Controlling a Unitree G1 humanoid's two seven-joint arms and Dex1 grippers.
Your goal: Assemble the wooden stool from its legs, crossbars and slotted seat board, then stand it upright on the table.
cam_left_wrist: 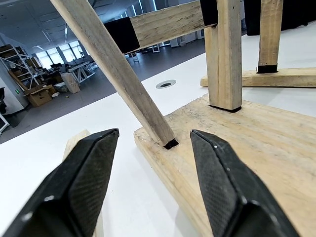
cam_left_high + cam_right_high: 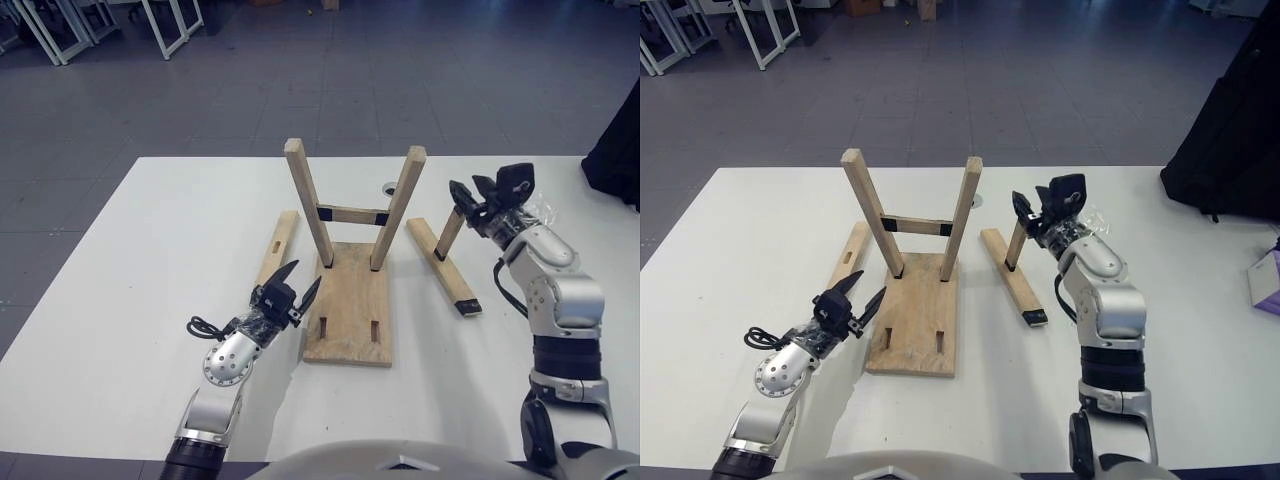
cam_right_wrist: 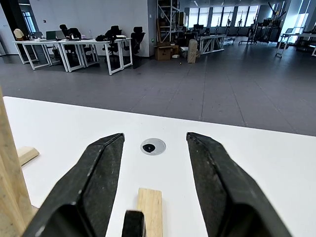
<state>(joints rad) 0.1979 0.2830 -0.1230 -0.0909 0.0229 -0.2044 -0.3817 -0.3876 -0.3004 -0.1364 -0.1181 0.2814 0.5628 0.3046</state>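
Note:
The slotted seat board (image 2: 348,305) lies flat in the middle of the white table (image 2: 130,290). Two legs (image 2: 308,200) (image 2: 398,205), joined by a crossbar (image 2: 352,215), stand slanted in its far slots. Another leg lies flat to the right, with a crossbar sticking up from it. A loose leg (image 2: 278,245) lies left of the board. My left gripper (image 2: 297,285) is open just off the board's left edge, facing the near leg (image 1: 113,69). My right gripper (image 2: 478,195) is open over the raised crossbar's tip (image 3: 149,207), not touching it.
A round cable port (image 2: 390,187) sits in the table behind the standing legs. A black bag (image 2: 1230,130) stands off the table's right side, and a small box (image 2: 1268,280) lies at the right edge. White desk frames (image 2: 165,25) stand far back on the floor.

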